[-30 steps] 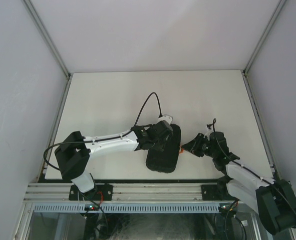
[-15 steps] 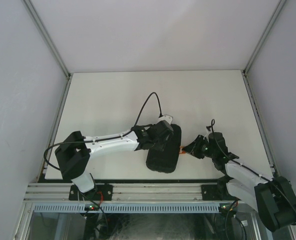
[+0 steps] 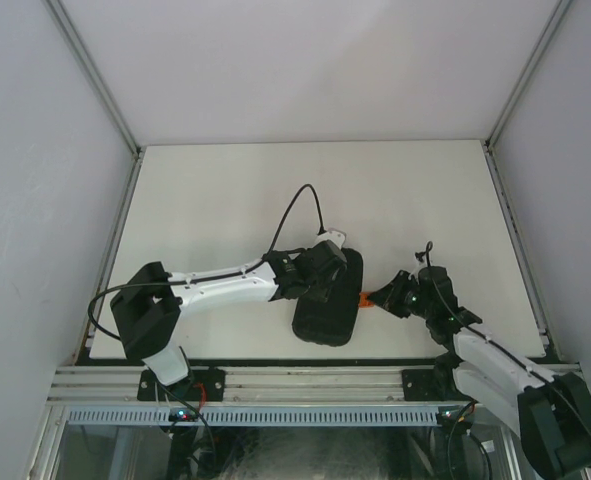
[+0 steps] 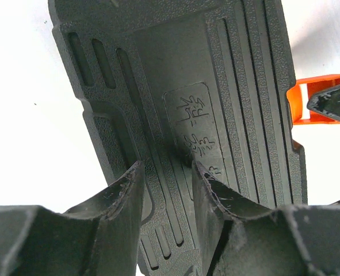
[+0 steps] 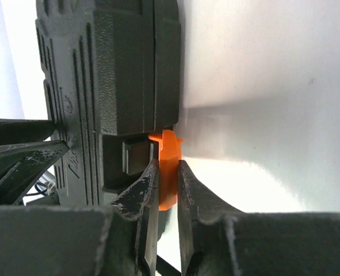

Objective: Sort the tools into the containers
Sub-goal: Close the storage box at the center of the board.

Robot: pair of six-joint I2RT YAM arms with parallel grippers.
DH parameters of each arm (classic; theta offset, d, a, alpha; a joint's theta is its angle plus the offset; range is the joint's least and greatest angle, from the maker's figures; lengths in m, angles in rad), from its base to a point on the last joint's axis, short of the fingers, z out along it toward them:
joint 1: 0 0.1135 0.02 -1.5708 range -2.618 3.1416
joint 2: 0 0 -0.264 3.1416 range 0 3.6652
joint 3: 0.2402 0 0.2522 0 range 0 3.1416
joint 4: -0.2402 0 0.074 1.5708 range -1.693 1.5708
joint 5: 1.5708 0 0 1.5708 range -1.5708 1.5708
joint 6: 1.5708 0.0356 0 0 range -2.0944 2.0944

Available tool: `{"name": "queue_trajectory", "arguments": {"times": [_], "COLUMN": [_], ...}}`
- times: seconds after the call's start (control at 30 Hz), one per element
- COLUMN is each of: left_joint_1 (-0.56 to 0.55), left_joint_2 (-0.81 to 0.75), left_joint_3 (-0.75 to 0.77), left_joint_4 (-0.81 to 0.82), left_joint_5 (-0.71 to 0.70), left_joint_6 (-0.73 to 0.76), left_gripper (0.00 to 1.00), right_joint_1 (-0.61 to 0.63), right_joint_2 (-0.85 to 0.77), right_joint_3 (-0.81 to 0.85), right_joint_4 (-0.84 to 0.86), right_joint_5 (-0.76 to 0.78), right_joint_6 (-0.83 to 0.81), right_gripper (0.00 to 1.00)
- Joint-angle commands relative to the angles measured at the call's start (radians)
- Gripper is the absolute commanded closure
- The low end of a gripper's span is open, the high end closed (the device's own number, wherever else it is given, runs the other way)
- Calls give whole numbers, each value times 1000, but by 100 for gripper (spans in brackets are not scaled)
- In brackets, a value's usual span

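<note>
Your right claw (image 5: pixel 167 168) is pinched on the orange latch (image 5: pixel 168 146) at the side edge of the closed black tool case (image 5: pixel 118 69), with one finger on each face of the tab. Your left claw (image 4: pixel 167 169) stands with its fingers apart, tips down on the case's ribbed lid. The case lies flat on the white table (image 3: pixel 225 200), near the front edge, between your two arms.
</note>
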Motion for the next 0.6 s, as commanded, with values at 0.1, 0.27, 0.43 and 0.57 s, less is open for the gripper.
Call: {"name": "queue_trajectory", "arguments": {"times": [0.1,0.27,0.43,0.57], "left_joint_1": [-7,-7,-7,-8], "left_joint_2": [63,63,66,71], "left_joint_3": [16,16,18,22], "left_joint_4": [-2,-2,-1,0], "left_joint_5": [104,104,108,112], "left_joint_6": [-19,-18,-21,-22], "left_gripper": [59,58,59,59], "right_joint_1": [13,37,72,93], "right_joint_2": [-148,-139,-136,-143], "right_joint_3": [86,94,104,115], "right_joint_4": [-132,-91,-31,0], "right_joint_5": [66,48,38,36], "right_joint_6": [-48,-33,-15,-2], "right_gripper": [91,90,88,82]}}
